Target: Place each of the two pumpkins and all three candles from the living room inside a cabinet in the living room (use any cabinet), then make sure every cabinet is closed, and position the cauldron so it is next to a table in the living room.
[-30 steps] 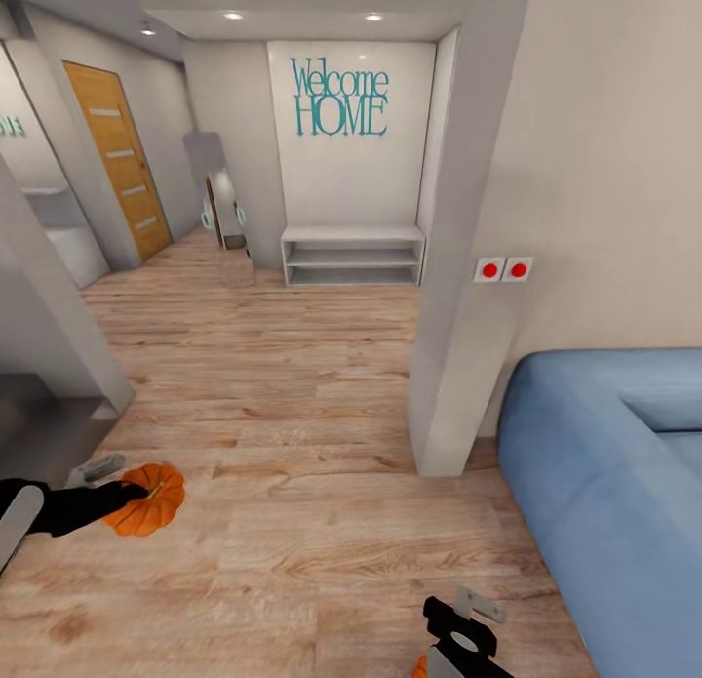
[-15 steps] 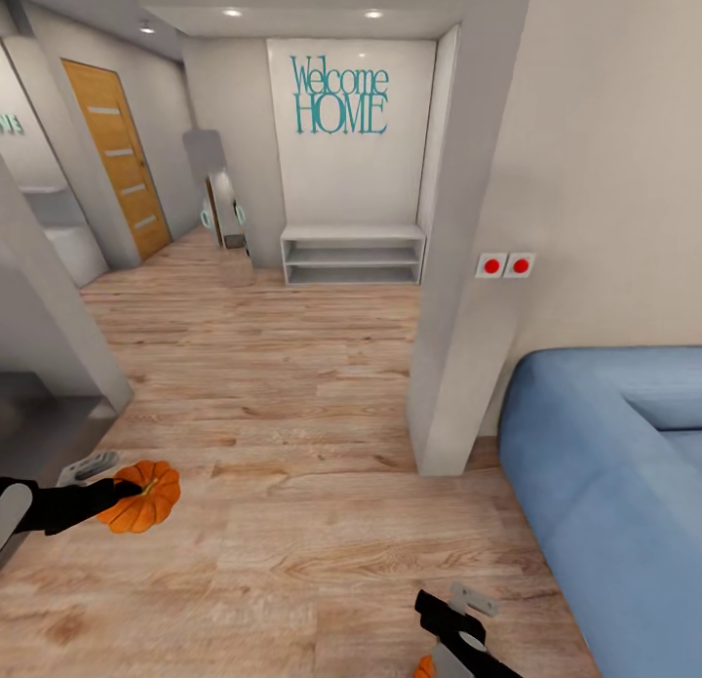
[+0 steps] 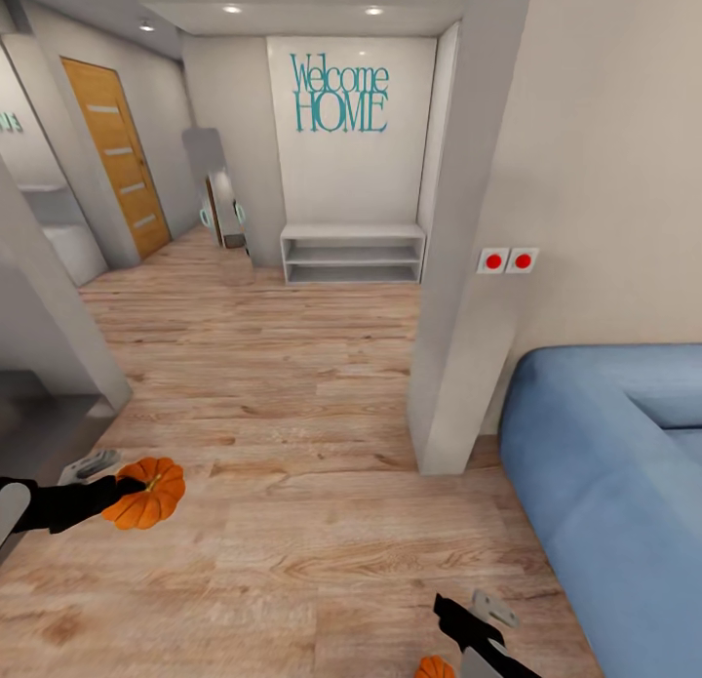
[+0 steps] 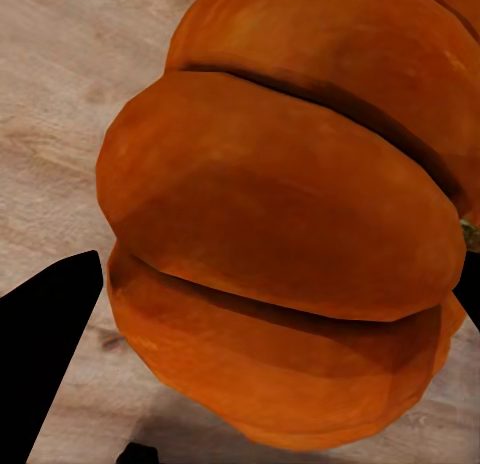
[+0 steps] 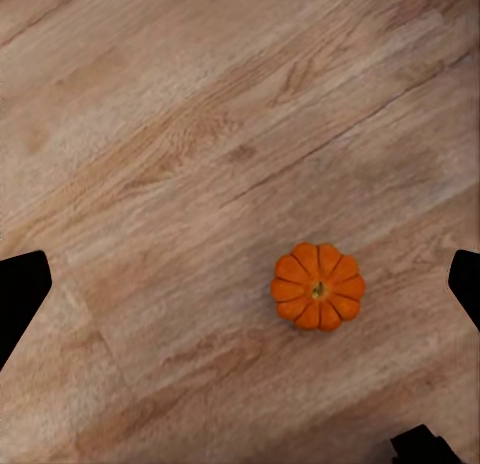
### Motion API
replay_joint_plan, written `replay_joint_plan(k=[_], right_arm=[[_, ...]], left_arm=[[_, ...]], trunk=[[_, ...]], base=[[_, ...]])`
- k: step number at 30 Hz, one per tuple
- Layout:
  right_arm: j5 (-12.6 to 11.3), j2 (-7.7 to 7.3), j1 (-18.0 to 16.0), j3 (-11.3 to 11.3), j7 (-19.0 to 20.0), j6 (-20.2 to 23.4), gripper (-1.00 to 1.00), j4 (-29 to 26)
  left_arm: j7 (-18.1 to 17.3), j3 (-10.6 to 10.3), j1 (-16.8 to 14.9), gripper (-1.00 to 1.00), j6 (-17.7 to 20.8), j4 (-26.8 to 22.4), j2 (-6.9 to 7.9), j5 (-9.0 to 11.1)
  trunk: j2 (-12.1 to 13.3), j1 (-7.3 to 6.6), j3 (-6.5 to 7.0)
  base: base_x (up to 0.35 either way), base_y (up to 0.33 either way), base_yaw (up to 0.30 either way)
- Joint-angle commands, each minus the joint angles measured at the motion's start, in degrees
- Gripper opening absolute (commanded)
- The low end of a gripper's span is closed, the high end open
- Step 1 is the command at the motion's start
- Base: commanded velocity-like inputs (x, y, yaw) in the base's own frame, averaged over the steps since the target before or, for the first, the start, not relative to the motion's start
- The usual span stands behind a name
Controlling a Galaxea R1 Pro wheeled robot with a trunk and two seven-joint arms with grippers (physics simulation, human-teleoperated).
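Note:
A bright-orange ribbed pumpkin [image 3: 148, 496] hangs above the wood floor at the lower left of the head view, with my left gripper [image 3: 122, 483] shut on it. Up close in the left wrist view, this pumpkin [image 4: 290, 254] bulges between the dark fingers of the left gripper [image 4: 260, 324]. A second pumpkin [image 3: 434, 669] lies on the floor at the bottom edge, just beside my right gripper [image 3: 476, 615]. Seen from the right wrist, that pumpkin [image 5: 318, 286] sits stem up on the planks, well below the open right gripper [image 5: 243, 289].
A blue sofa [image 3: 604, 483] fills the right side. A white wall pillar [image 3: 458, 366] stands just ahead, with two red buttons [image 3: 507, 260] on the wall. Beyond are a white low shelf [image 3: 353, 254], a wooden door [image 3: 117, 156] and a grey counter [image 3: 39, 434] at left.
The view has shifted slightly. My right gripper has slid a little right and down, and more of the floor pumpkin shows beside it. The left gripper keeps its pumpkin in about the same place.

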Motion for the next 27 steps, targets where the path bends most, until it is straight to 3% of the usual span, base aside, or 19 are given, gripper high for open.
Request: replay_joint_plan(k=[1,6,10,15,24,27], right_arm=[[-0.6,-0.03,0.0,0.5,-0.1,-0.3,1.00,0.0],[-3.1,-0.46,0.0,0.5,2.9,-0.2,1.00,0.3],[-5.4,-1.02,0.0,0.5,5.4,-0.2,1.00,0.4],[-6.1,-1.27,0.0,0.6,6.1,-0.2,1.00,0.4],[-6.1,-1.31,0.0,0.6,6.2,-0.3,1.00,0.3],[-5.1,-0.79,-1.0,1.5,5.2,-1.3,1.00,-0.7]], left_arm=[[0.1,0.1,0.0,-1.00,0.3,0.0,0.00,0.0],[0.0,0.0,0.0,-1.00,0.4,0.0,0.86,0.7],[-2.8,-0.3,0.0,-1.00,0.4,0.0,1.83,4.7],[-4.6,-0.8,0.2,-1.00,0.4,0.0,2.22,6.5],[-5.0,-1.7,0.2,-1.00,0.4,0.1,3.06,7.2],[-4.4,-1.4,0.2,-1.00,0.1,1.1,2.07,5.9]], trunk=[[-0.5,0.23,-0.25],[-2.5,1.33,-1.15],[-4.1,2.21,-1.86],[-6.1,3.31,-2.76],[-9.7,5.28,-4.38],[-9.7,5.28,-4.37]], base=[[0.000,0.000,0.000],[0.000,0.000,0.000],[0.000,0.000,0.000],[0.000,0.000,0.000],[0.000,0.000,0.000],[0.000,0.000,0.000]])
